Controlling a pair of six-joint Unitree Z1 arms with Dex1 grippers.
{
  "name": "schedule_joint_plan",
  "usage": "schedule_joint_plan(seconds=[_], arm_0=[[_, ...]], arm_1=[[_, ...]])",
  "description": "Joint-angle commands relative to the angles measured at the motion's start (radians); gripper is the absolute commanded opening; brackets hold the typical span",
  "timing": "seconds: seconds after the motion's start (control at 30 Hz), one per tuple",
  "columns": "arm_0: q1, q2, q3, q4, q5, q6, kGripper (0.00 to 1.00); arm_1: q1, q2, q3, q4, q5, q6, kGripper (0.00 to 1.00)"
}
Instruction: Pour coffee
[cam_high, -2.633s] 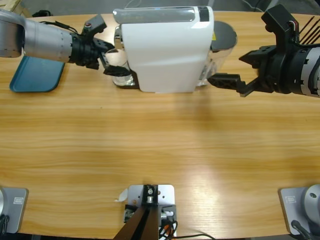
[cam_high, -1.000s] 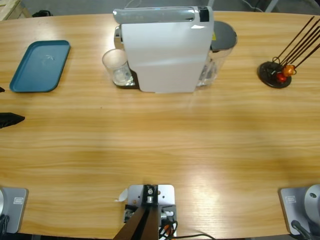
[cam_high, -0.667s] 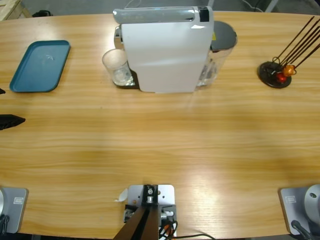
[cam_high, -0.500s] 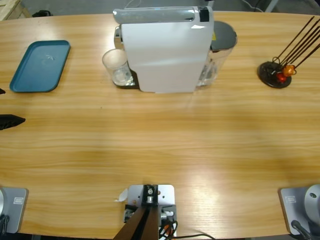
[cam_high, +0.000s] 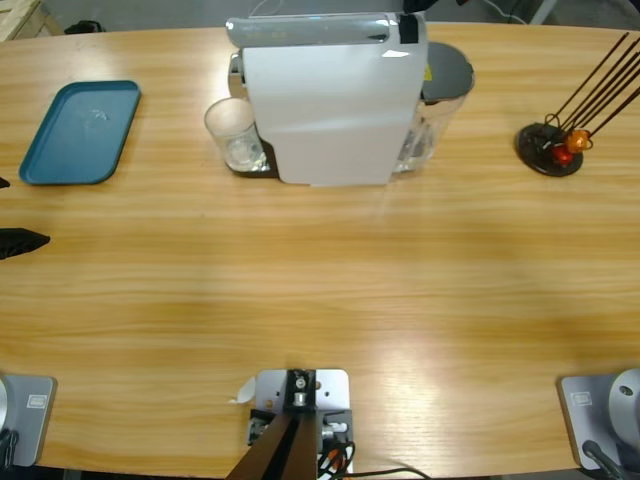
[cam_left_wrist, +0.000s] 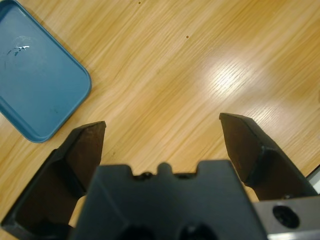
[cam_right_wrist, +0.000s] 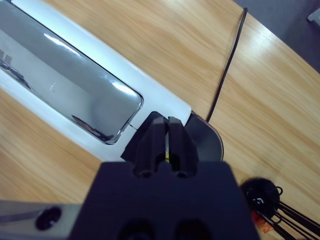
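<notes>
Left pincer: spread wide, holding nothing, above bare counter, near the blue tray.
Right pincer: pressed together, holding nothing, above the white coffee machine, at the end of its shiny lid beside the grey water tank.
Glass: upright at the machine's left side.
Coffee: none in the glass.
Capsule stand: far right of the counter.

A blue tray lay flat near the left end of the wooden table. Far across at the right end stood a black round stand with thin dark rods, small orange and red capsules at its base
</notes>
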Motion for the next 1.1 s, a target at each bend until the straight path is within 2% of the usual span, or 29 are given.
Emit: schedule_joint_plan(seconds=[0.03,0.3,0.47,0.53,0.6,0.67,0.7,0.9,1.1], arm_0=[[0.014,0.008,0.037,0.012,0.015,-0.010,0.991],[0.017,0.002,0.042,0.012,0.015,-0.010,0.991],[0.017,-0.030,0.045,0.012,0.010,-0.009,0.991],[0.017,-0.058,0.048,0.013,-0.003,-0.008,0.991],[0.017,-0.084,0.057,0.013,-0.016,-0.007,0.991],[0.017,-0.104,0.063,0.013,-0.022,-0.005,0.991],[0.017,-0.110,0.065,0.013,-0.028,-0.005,0.991],[0.017,-0.099,0.047,0.013,-0.056,-0.004,0.991],[0.017,-0.061,0.033,0.013,-0.072,-0.005,0.991]], arm_1=[[0.021,0.020,0.086,0.023,0.023,0.010,0.000],[0.025,0.030,0.088,0.014,0.038,0.011,0.000],[0.025,-0.066,-0.016,0.021,-0.011,-0.020,0.015],[0.029,-0.124,-0.027,0.052,-0.039,-0.020,0.526],[0.038,-0.199,-0.012,0.056,-0.061,-0.017,0.709],[0.046,-0.288,0.036,0.054,-0.069,-0.008,0.973],[0.047,-0.325,0.086,0.048,-0.069,0.005,0.999],[0.047,-0.489,0.487,-0.101,-0.054,0.039,1.000],[0.047,-0.486,0.554,-0.132,-0.002,0.041,1.000]])
